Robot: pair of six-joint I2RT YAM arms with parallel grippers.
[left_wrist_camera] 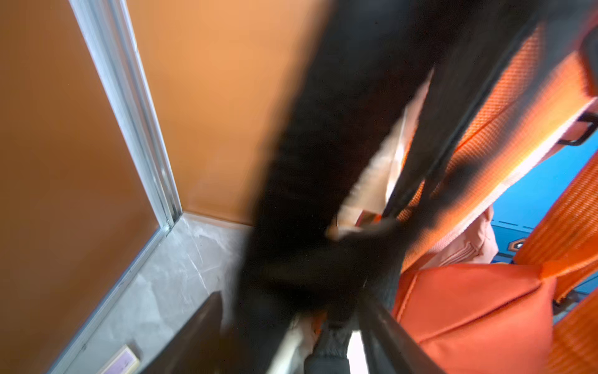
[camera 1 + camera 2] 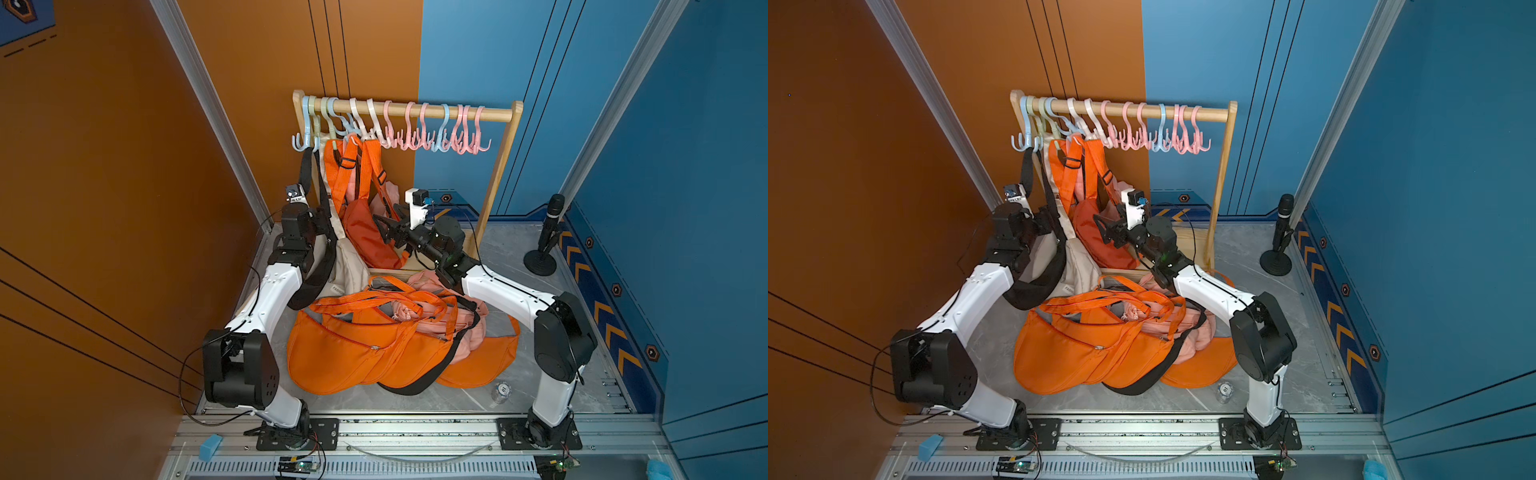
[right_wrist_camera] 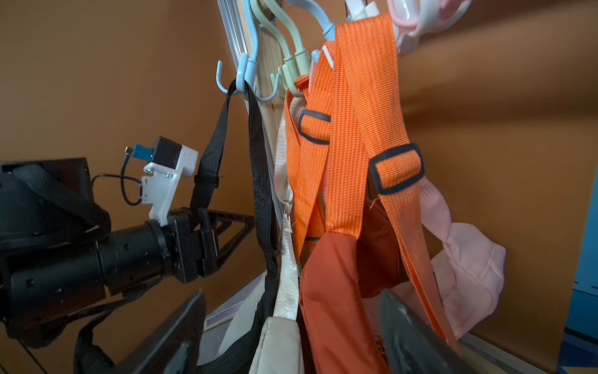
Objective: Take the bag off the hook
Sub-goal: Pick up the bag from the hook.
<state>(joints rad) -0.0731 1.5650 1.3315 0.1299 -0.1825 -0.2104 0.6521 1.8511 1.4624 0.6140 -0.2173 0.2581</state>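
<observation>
A black bag [image 2: 320, 278] hangs by its black strap [image 3: 213, 145] from the leftmost blue hook [image 3: 242, 71] on the wooden rack [image 2: 415, 110]. My left gripper [image 1: 291, 298] sits at that strap, just below the hook. Its fingers stand apart with the blurred strap between them; it also shows in a top view [image 2: 1044, 218]. Beside it hang a cream bag [image 3: 278, 343], a red-orange bag [image 2: 370, 241] on orange straps [image 3: 362, 113], and a pink bag [image 3: 469, 268]. My right gripper [image 3: 293, 294] is open beside the red-orange bag.
Several orange bags [image 2: 353, 353] and a pink one [image 2: 440, 311] are piled on the grey table between the arms. A black microphone stand [image 2: 548, 232] is at the back right. Many bare pastel hooks [image 2: 457, 137] fill the rail's right half. Walls close in on both sides.
</observation>
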